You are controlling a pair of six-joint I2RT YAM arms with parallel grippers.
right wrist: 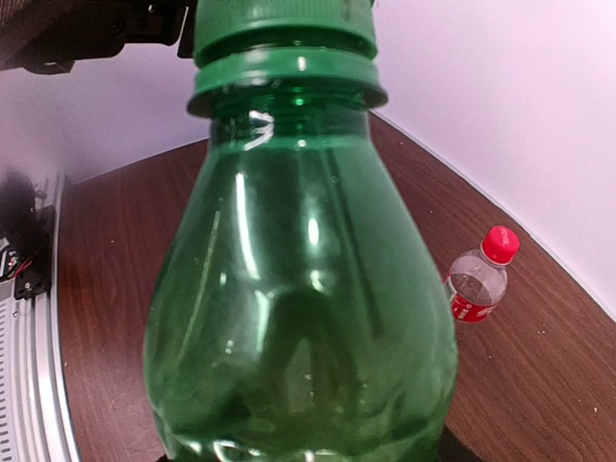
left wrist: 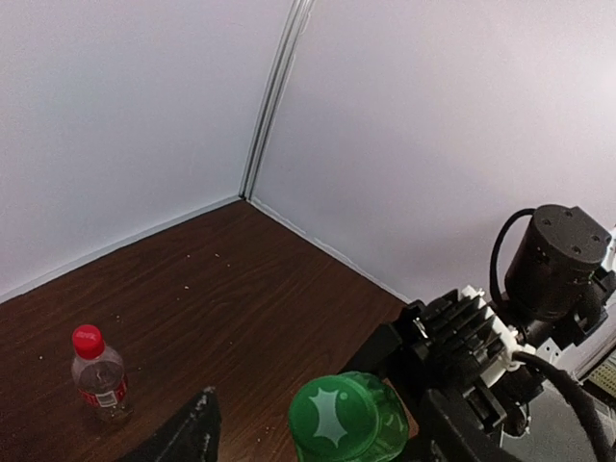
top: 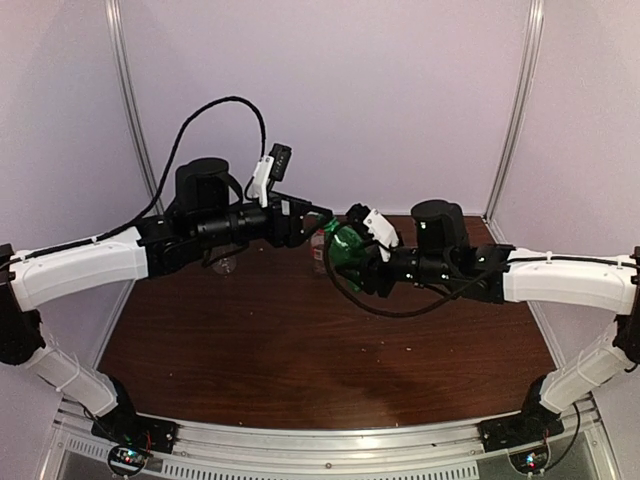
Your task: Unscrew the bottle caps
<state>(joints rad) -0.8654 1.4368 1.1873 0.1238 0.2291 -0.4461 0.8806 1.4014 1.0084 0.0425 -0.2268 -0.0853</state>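
- Dark brown wooden desk (top: 300, 350): carries the spare bottles; both arms meet over its far middle.
- Green translucent plastic bottle (right wrist: 298, 289): lifted off the desk in the right end effector (top: 350, 268), which is closed on its body. It looks empty, so probably light. Thin walls would dent under a hard squeeze and the surface is glossy and slippery, so hold it low on the wide belly.
- Left end effector (top: 320, 216): fingers spread wide on either side of the cap, gripping nothing.
- Short clear plastic bottle with a red label (left wrist: 99, 380): upright on the desk, near the green bottle but apart from it, and not blocking the twist.
- Green ribbed plastic screw cap (left wrist: 339, 416): still on the neck. It is small and stiff; pinch it across the ribbed side.
- Red round plastic cap (left wrist: 88, 339): still on the short bottle.
- Clear object under the left arm (top: 225, 265): possibly another bottle, too hidden to tell.
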